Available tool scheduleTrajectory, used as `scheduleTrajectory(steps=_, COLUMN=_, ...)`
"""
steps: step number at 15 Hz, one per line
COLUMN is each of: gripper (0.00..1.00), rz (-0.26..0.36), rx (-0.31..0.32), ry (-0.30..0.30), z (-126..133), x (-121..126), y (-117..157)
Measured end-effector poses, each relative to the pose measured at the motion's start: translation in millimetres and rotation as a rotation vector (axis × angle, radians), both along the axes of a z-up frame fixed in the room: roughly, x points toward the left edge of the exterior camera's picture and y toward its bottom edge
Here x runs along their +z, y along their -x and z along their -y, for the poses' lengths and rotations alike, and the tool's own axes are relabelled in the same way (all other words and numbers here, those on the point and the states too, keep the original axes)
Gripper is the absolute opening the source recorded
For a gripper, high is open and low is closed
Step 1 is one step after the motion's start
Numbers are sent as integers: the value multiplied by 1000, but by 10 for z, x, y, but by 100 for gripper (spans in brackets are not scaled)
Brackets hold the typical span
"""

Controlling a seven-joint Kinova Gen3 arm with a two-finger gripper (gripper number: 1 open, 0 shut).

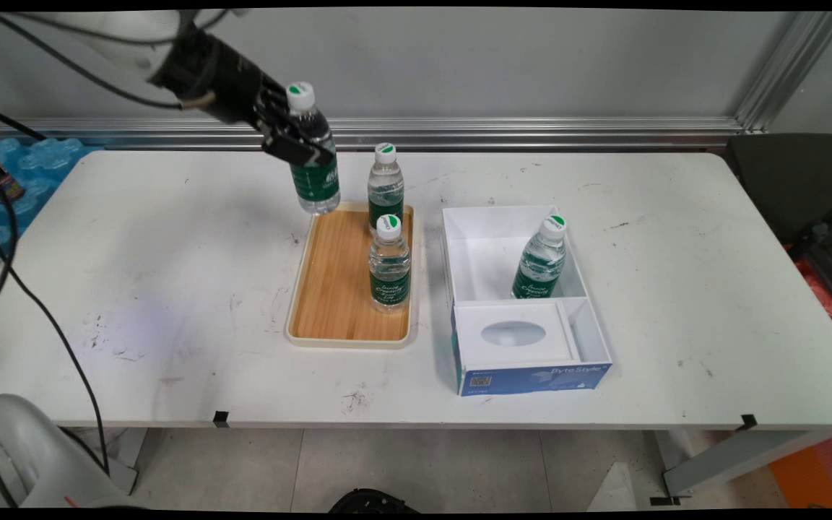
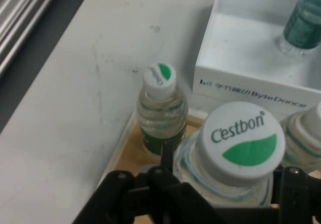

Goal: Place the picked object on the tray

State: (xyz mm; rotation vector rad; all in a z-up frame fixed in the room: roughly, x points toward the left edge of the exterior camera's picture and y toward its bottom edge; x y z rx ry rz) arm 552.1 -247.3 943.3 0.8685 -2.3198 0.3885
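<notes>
My black gripper (image 1: 299,137) is shut on a water bottle (image 1: 313,155) with a green label and white cap, holding it upright in the air above the far left corner of the wooden tray (image 1: 329,289). In the hand view the held bottle's cap (image 2: 244,139) fills the lower middle, between the fingers. Two more bottles stand on the tray: one at the far end (image 1: 386,186) and one nearer (image 1: 389,264). A fourth bottle (image 1: 540,258) stands in the white box (image 1: 474,245).
The white box has a blue front (image 1: 531,379) and a smaller insert with an oval hole (image 1: 513,334). Black cables hang at the left. A pack of bottles (image 1: 33,166) lies beyond the table's left end.
</notes>
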Motion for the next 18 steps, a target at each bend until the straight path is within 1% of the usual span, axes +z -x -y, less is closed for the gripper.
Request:
scheduleTrajectory(steps=6, gripper=0, rz=-5, rx=-18, ry=-13, z=211, x=-649, y=-72)
scheduleTrajectory(steps=10, gripper=0, rz=-11, rx=-31, ry=-21, z=326, x=-974, y=-83)
scheduleTrajectory(steps=18, gripper=0, rz=-31, rx=-55, ry=-24, z=489, x=-1363, y=-93)
